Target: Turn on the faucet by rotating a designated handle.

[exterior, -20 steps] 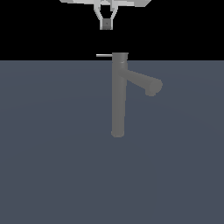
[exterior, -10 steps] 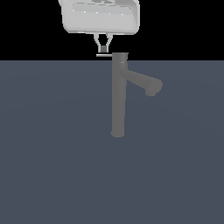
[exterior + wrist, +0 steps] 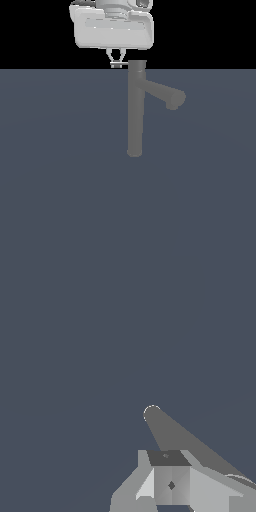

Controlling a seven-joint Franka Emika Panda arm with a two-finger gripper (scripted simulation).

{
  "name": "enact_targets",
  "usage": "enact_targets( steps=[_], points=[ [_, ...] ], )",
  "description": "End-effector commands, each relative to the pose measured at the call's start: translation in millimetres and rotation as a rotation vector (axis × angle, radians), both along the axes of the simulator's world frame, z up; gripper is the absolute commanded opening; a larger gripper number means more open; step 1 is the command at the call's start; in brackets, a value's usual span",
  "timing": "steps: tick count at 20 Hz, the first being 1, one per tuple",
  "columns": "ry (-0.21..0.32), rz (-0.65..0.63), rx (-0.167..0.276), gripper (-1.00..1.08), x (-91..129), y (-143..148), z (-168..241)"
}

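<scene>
The faucet [image 3: 135, 115] is a tall grey column standing on the dark floor, with a thick spout [image 3: 167, 96] angled down toward the exterior view's right. The handle [image 3: 123, 64] is a thin light rod sticking out of the column's top toward the exterior view's left. My gripper [image 3: 116, 63] hangs straight down over the handle's free end, with its fingertips drawn together at the rod's height. I cannot tell whether they touch it. In the wrist view the faucet column [image 3: 172, 436] runs away below the fingers [image 3: 170, 478], which show as one closed block.
The flat dark grey floor [image 3: 60, 175] stretches all around the faucet's base. The white hand body [image 3: 113, 31] sits above the column's top, toward the exterior view's left. Nothing else shows.
The gripper has come down from the top of the exterior view until its fingertips are level with the handle's free end. The faucet and handle have not visibly moved.
</scene>
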State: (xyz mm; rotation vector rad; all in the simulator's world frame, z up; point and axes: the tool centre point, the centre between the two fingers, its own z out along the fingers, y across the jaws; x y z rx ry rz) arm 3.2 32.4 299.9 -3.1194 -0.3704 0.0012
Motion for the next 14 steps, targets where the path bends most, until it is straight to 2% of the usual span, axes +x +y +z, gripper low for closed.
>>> enact_targets(
  steps=[1,9,14],
  points=[
    [-0.001,0.001,0.000,-1.00,2,0,-1],
    [-0.001,0.001,0.000,-1.00,1,0,1],
    [-0.001,0.001,0.000,-1.00,-15,1,1]
  ],
)
